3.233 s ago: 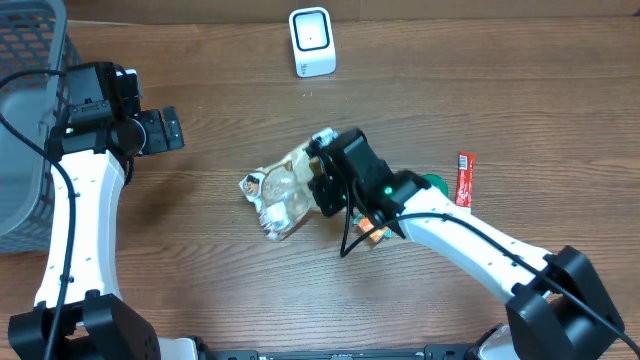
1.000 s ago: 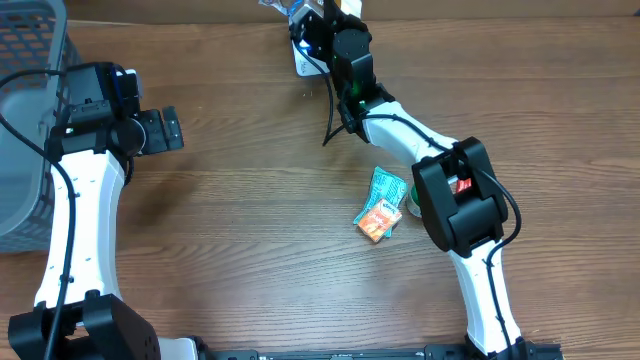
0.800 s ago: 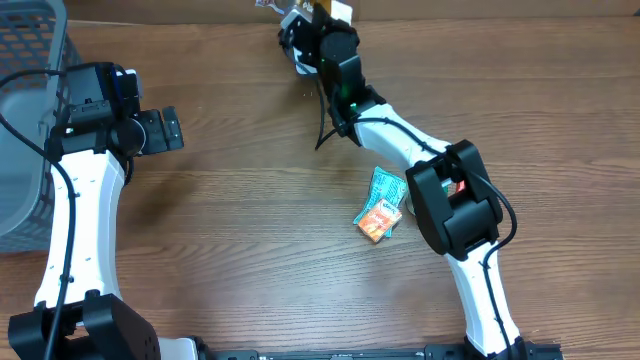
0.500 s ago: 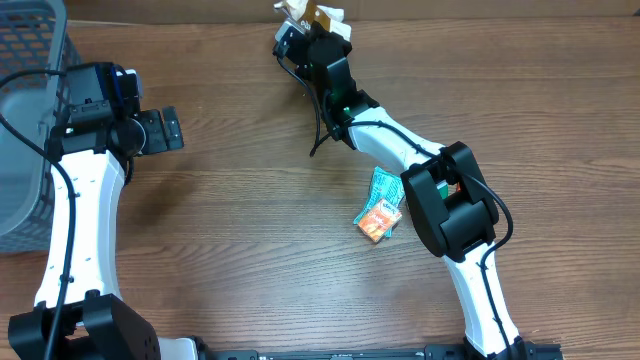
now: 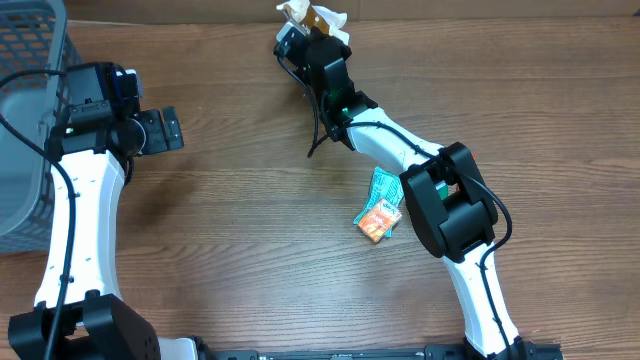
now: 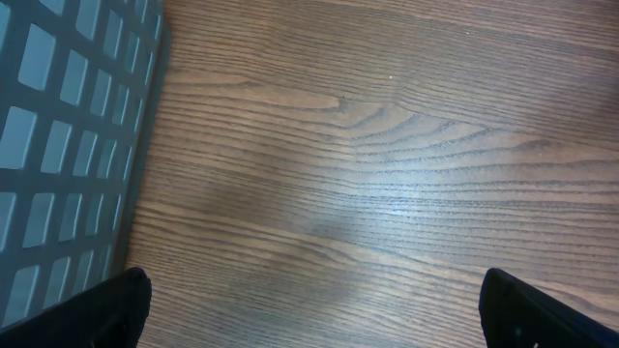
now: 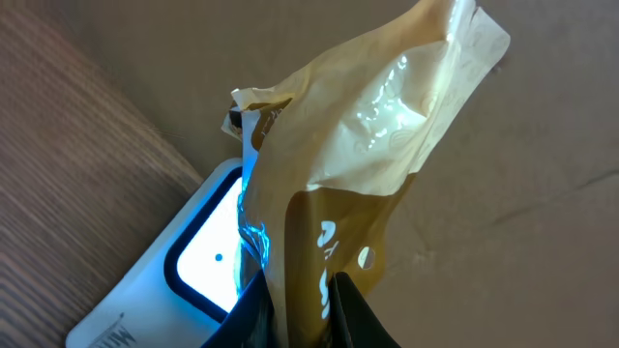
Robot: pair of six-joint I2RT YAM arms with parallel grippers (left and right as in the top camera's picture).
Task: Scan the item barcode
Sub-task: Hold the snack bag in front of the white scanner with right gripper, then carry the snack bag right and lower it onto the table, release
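1. Snack bag [image 7: 387, 135]: tan, glossy, crumpled. It is held up off the table [image 5: 250, 250] at the far edge, near its middle. The right gripper [image 7: 295, 295] pinches its lower end, jaws pressed close on the film.
2. The bag's long axis runs straight out from the fingers, and the free end flares away from the claw. No barcode shows on the face toward the wrist view.
3. Scanner [image 7: 208, 261]: white, window lit, just beside the bag's lower edge and partly behind it. A blue glow runs along the film there. Whether they touch, cannot tell. From overhead the wrist hides the scanner.
4. Judgement: the next move turns on which bag face looks at the window. Probably a small wrist roll or sideways shift.
5. The right arm is stretched long from the near edge to the far edge, and is the nearer arm by far.
6. Left gripper [image 6: 319, 304]: spread wide, empty, over bare wood beside the basket [image 6: 58, 116] at the left edge, well apart from the bag.
7. Small packets [image 5: 380, 207] lie mid-table by the right arm's elbow.
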